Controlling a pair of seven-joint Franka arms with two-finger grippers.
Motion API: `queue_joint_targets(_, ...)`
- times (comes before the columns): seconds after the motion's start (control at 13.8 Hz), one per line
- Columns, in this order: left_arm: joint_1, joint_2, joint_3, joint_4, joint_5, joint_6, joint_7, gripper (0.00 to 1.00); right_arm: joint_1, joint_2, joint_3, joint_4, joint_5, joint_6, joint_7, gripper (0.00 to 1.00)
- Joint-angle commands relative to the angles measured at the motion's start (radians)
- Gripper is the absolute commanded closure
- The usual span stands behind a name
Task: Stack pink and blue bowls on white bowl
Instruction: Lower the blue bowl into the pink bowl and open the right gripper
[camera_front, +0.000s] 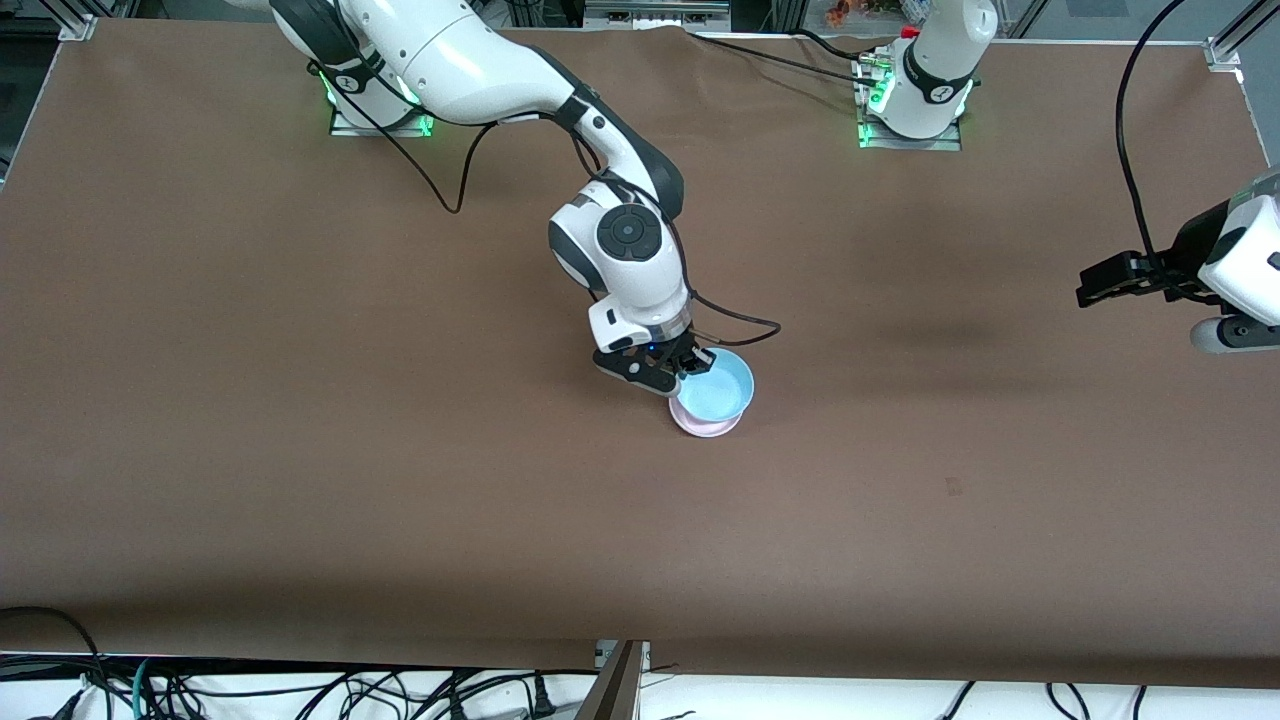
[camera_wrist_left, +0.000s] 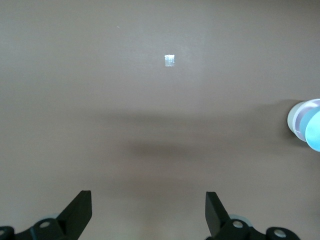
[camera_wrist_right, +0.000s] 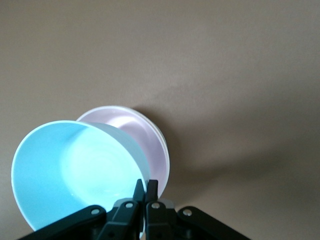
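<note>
Step in hand, as judged: last bowl going onto the stack; next, lower level and release.

- Pink bowl (camera_front: 703, 424): just below the right jaws, white bowl (camera_wrist_right: 161, 136) beneath it.
- Blue bowl (camera_front: 716, 389): tilted over pink.
- Right gripper (camera_front: 690, 362): pinched tight on the blue rim.
- Left gripper (camera_wrist_left: 148, 212): waiting, spread wide, empty, stack well apart from it.

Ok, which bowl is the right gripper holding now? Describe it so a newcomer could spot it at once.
Near the middle of the brown table, follow the right arm down to the right gripper, shut on the rim of the blue bowl. That bowl is tilted over the pink bowl. It is the only sky-blue one and the uppermost; the pink one shows only as a pale rim beneath it.
</note>
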Motion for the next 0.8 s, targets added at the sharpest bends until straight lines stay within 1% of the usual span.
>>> queue_joint_targets(0.0, 0.026, 0.002, -0.052, 0.015, 0.007, -0.023, 0.007, 0.0, -0.005, 0.018, -0.001, 0.052, -0.02, -0.007, 0.005, 1.0)
queue_joint_targets(0.29, 0.019, 0.015, -0.049, 0.018, 0.021, -0.021, 0.01, 0.0, -0.009, 0.051, -0.003, 0.064, -0.02, 0.048, 0.005, 1.0)
queue_joint_targets(0.73, 0.028, 0.029, -0.043, 0.021, 0.01, -0.02, 0.01, 0.0, -0.008, 0.055, -0.007, 0.06, -0.022, 0.042, 0.004, 1.0)
